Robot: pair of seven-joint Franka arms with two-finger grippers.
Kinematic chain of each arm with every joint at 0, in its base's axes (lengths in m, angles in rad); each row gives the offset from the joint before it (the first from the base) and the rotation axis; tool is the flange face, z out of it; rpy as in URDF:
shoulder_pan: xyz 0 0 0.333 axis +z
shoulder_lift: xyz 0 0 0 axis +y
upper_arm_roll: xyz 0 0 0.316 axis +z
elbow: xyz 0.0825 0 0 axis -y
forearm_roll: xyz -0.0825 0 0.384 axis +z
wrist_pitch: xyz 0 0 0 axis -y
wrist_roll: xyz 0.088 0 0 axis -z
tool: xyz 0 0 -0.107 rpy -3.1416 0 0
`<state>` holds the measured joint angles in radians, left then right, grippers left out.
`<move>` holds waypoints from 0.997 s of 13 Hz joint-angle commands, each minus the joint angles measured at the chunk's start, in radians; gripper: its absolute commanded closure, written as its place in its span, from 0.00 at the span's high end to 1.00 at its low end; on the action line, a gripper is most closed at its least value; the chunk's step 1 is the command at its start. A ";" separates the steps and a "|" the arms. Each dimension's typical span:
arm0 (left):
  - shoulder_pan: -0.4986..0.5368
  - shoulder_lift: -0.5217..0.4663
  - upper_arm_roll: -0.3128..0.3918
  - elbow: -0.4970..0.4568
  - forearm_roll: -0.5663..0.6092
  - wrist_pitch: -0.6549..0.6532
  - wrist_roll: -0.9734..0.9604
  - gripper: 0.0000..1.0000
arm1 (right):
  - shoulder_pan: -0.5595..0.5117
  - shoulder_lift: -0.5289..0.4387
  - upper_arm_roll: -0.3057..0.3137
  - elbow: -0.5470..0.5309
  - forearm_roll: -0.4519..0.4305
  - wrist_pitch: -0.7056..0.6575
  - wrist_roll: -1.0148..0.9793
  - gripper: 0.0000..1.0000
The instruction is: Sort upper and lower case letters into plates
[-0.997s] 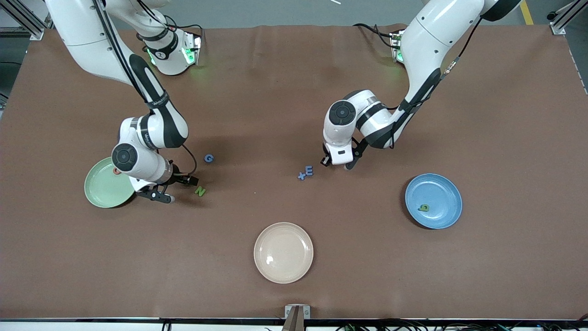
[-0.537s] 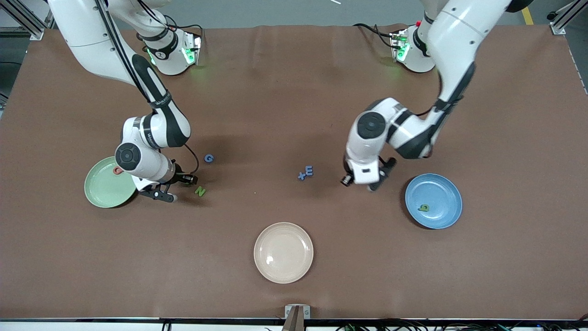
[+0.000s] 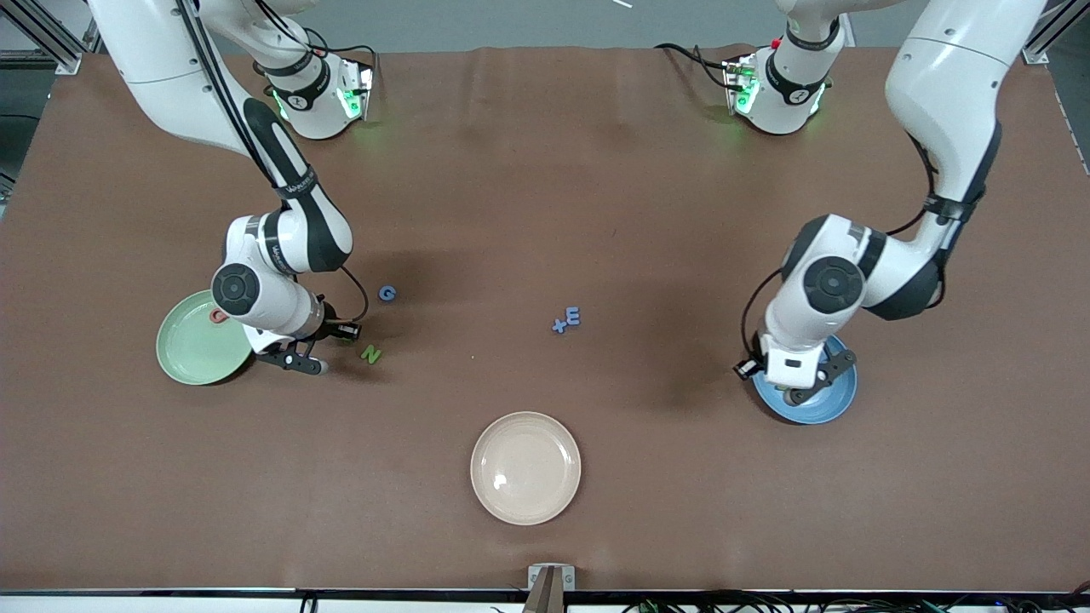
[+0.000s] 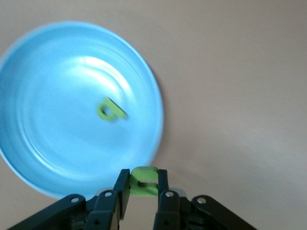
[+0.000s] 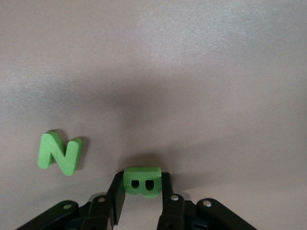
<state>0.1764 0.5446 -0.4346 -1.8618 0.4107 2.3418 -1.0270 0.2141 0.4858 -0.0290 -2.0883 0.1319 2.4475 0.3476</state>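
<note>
On the brown table (image 3: pixel 545 170), the blue plate (image 3: pixel 839 400) lies toward the left arm's end and the mint green plate (image 3: pixel 187 353) toward the right arm's end; a cream plate (image 3: pixel 525 467), no part of the sorting, sits between them and nearest the front camera.

The left gripper (image 4: pixel 143 191) hangs over the rim of the blue plate, pinching a small green letter (image 4: pixel 144 181) between its fingers. A green lower-case letter (image 4: pixel 110 110) already lies in that plate's middle. Judging from this, the step in hand is the drop. To do it well, the gripper should carry on inward until the letter sits over the flat centre, not the sloping rim, come low, then spread its fingers so the light foam piece does not bounce out or land on the piece already there.

The right gripper (image 5: pixel 142 194) is beside the mint green plate, over bare table, clamped on a green B (image 5: pixel 142 182). A red letter (image 3: pixel 219 316) lies in that plate. This capital likely belongs there too, so it should travel over the rim before release.

Loose on the table are a green N (image 3: pixel 370 354) near the right gripper, a blue G (image 3: pixel 387 293) farther from the camera than the N, and a blue E (image 3: pixel 572 317) touching a small blue piece (image 3: pixel 559 325) mid-table.
</note>
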 commanded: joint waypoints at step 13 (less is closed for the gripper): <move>-0.157 0.061 -0.139 0.007 0.020 -0.035 -0.174 0.92 | -0.265 -0.021 -0.170 0.057 0.012 -0.122 -0.769 0.29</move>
<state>0.1110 0.5867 -0.5815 -1.8736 0.4107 2.3024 -1.1145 -0.0459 0.4143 -0.2147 -2.0433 0.1315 2.2920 -0.4046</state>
